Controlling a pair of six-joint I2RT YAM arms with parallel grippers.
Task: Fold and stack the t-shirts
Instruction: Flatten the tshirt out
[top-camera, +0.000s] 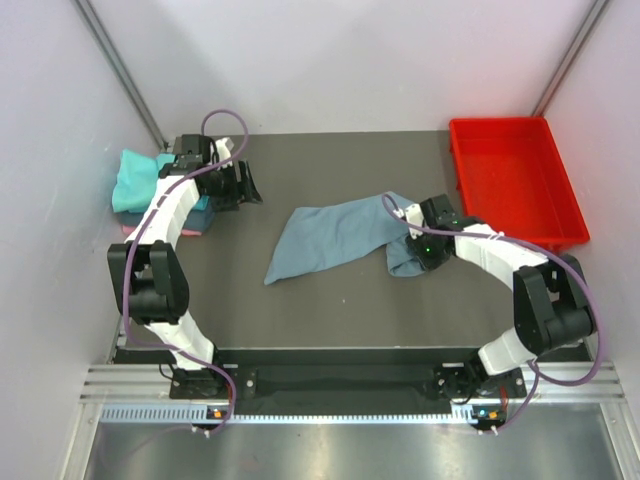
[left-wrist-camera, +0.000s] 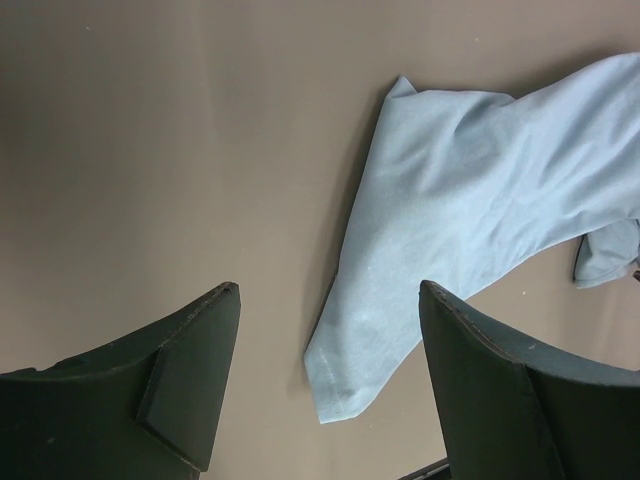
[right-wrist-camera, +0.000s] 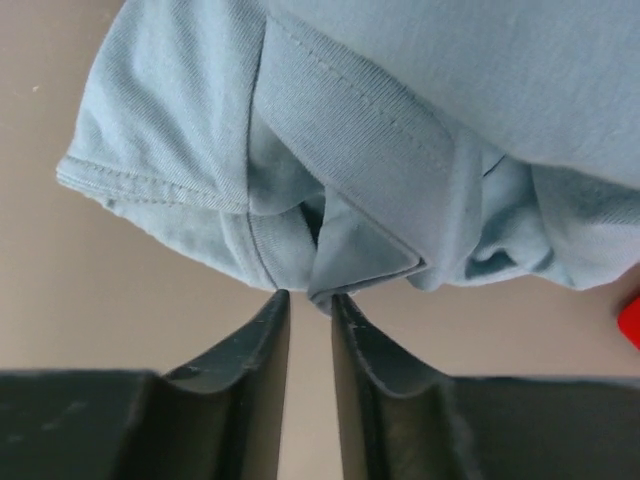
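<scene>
Mid-table: grey-blue t-shirt (top-camera: 335, 238), rumpled and stretched out. right gripper (right-wrist-camera: 308, 296) sits at its right end, fingers nearly together at a hem fold; pinching or not, I cannot tell. left gripper (left-wrist-camera: 330, 288) is spread wide, holding nothing, beside the teal-topped stack (top-camera: 135, 180) far left.

We are looking into what seems to be a robot lab cell: pale panels (top-camera: 350, 60) are enclosing a dark tabletop (top-camera: 330, 310), with the left arm (top-camera: 170, 215) and right arm (top-camera: 500, 255) sitting bolted beside an aluminium rail (top-camera: 330, 385).
</scene>
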